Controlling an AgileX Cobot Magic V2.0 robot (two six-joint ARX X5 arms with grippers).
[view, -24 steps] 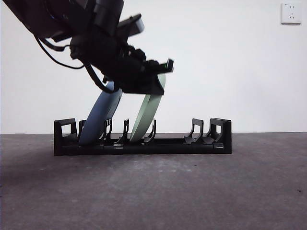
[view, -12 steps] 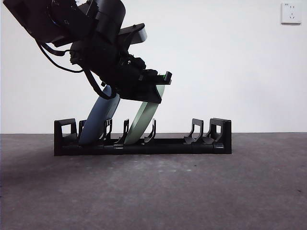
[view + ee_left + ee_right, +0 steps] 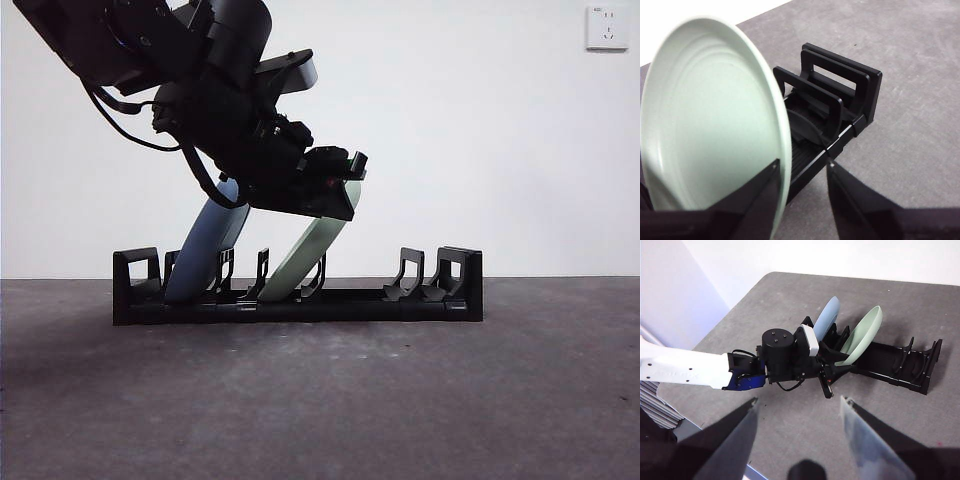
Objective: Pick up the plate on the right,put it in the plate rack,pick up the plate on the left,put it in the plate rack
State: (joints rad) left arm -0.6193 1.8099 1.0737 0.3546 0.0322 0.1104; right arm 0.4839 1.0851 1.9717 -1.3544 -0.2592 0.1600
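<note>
Front view: found the rack (image 3: 298, 290) long and low on the worktop (image 3: 320, 400), with a blue plate (image 3: 207, 245) leaning in a slot near its left block end. Saw a green plate (image 3: 305, 257) leaning in the next slot along, foot down among the prongs, rim tilted toward the far block end. Had a dark end effector (image 3: 335, 190) over the green rim, arm coming from above the blue plate.

Left wrist view: showed the green plate (image 3: 710, 120) large, rack (image 3: 840, 107) beyond it. Left end effector (image 3: 802, 187) parted narrowly, one jaw touching the rim, the other off it with worktop (image 3: 900, 100) visible between; grip seemingly let go or nearly so.

Right wrist view: looked down on the rack (image 3: 892, 365) from well away, both plates, blue (image 3: 826, 318) and green (image 3: 860, 336), in it, left end effector (image 3: 832, 375) beside the green rim. Right end effector (image 3: 797, 415) held wide, empty, waiting.

Judged as the last step, second plate being set in. Next move calls for lifting the jaws clear of the rim without tipping the leaning plate.
</note>
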